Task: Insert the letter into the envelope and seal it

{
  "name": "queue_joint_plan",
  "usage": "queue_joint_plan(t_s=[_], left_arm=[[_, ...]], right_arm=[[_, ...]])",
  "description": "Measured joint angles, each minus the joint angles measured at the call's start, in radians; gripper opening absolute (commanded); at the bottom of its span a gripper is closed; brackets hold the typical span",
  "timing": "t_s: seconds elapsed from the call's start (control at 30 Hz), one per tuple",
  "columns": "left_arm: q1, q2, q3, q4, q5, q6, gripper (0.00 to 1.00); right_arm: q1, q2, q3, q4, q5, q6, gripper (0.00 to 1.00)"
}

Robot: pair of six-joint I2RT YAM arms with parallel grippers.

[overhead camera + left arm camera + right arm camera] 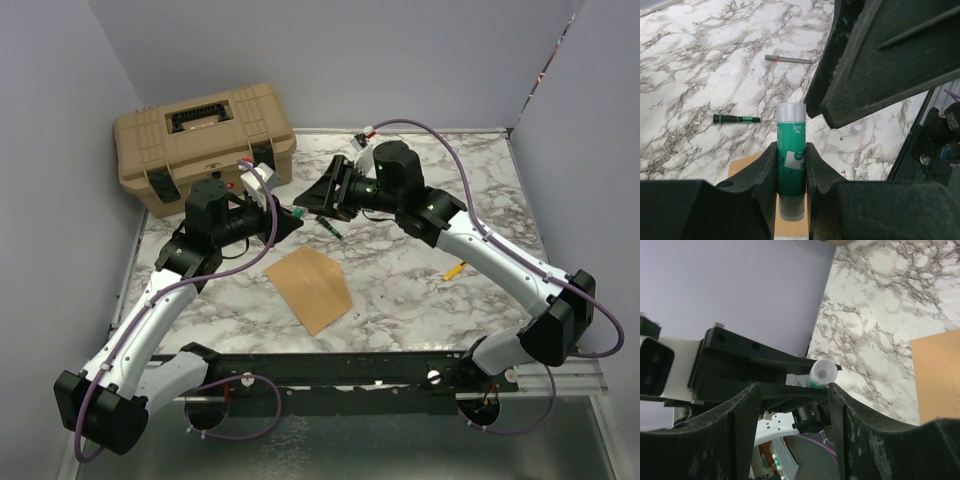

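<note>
The left gripper [790, 149] pinches a glue stick [791, 125] and hides most of the envelope [743, 167] at the bottom. The right gripper [792, 390] is spread wide.

From the envelope [310, 288], twelve o'clock is crowded. The left gripper [293, 218], clamped on the glue stick [791, 150], meets the right gripper [312, 200], whose jaws stand spread just past the cap. A green screwdriver [331, 228] lies just beside them. The tan case [205, 140] walls off eleven o'clock. You have bare marble at three o'clock, apart from a small yellow item [453, 270].
</note>
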Motion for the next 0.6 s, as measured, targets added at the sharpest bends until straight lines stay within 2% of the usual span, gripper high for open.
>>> queue_joint_plan(t_s=[0.13, 0.23, 0.3, 0.43, 0.47, 0.53, 0.6], left_arm=[[0.0, -0.001, 0.0, 0.002, 0.002, 0.0, 0.0], [-0.001, -0.001, 0.0, 0.003, 0.011, 0.0, 0.0], [-0.001, -0.001, 0.0, 0.003, 0.024, 0.001, 0.0], [-0.001, -0.001, 0.0, -0.002, 0.042, 0.002, 0.0], [-0.001, -0.001, 0.0, -0.003, 0.042, 0.003, 0.06], [-0.001, -0.005, 0.0, -0.003, 0.042, -0.005, 0.28], [-0.001, -0.006, 0.002, -0.003, 0.032, -0.024, 0.57]], right_arm=[[0.0, 0.021, 0.0, -0.024, -0.005, 0.006, 0.59], [0.0, 0.049, 0.0, -0.043, -0.01, 0.006, 0.53], [0.0, 0.064, 0.0, -0.055, -0.011, 0.007, 0.44], [0.0, 0.075, 0.001, -0.051, -0.025, 0.021, 0.16], [0.0, 0.074, 0.003, -0.048, -0.026, 0.021, 0.1], [0.001, 0.071, 0.0, -0.037, -0.028, 0.024, 0.03], [0.001, 0.064, -0.016, -0.01, -0.028, 0.027, 0.01]])
